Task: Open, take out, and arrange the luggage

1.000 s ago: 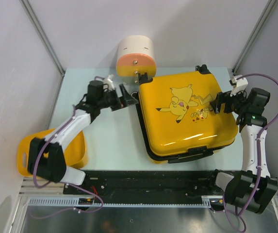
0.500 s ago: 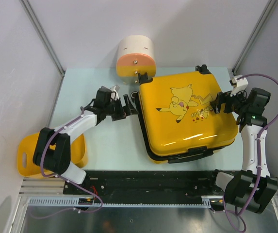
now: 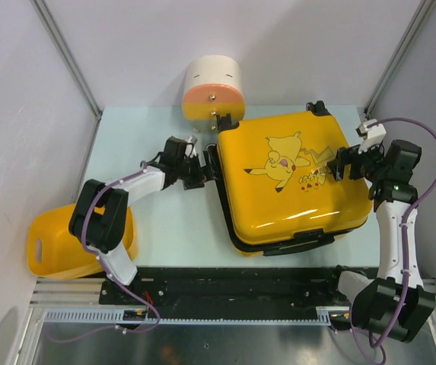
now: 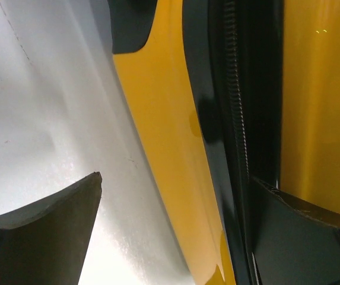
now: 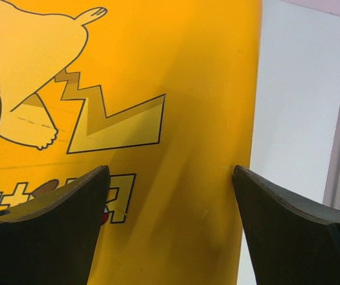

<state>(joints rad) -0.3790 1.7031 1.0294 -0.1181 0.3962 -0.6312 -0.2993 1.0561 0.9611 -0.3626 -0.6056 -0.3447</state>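
The luggage (image 3: 294, 182) is a glossy yellow hard-shell suitcase with a Pikachu print. It lies flat and closed on the right half of the table. My left gripper (image 3: 206, 169) is open at its left side. In the left wrist view the gripper (image 4: 175, 202) straddles the yellow lower shell (image 4: 164, 136), with one finger over the table and the other against the black zipper band (image 4: 232, 113). My right gripper (image 3: 342, 163) is open and empty just above the lid's right part. In the right wrist view its fingers (image 5: 170, 196) frame the printed lid (image 5: 175, 119).
A cream-and-orange cylindrical container (image 3: 212, 90) stands at the table's back edge, just behind the suitcase's far left corner. A plain yellow tub (image 3: 58, 243) sits at the near left, partly off the table (image 3: 164, 220). Grey walls close in on both sides.
My left arm has lowered its open gripper beside the suitcase's left side. The right arm has hardly moved.
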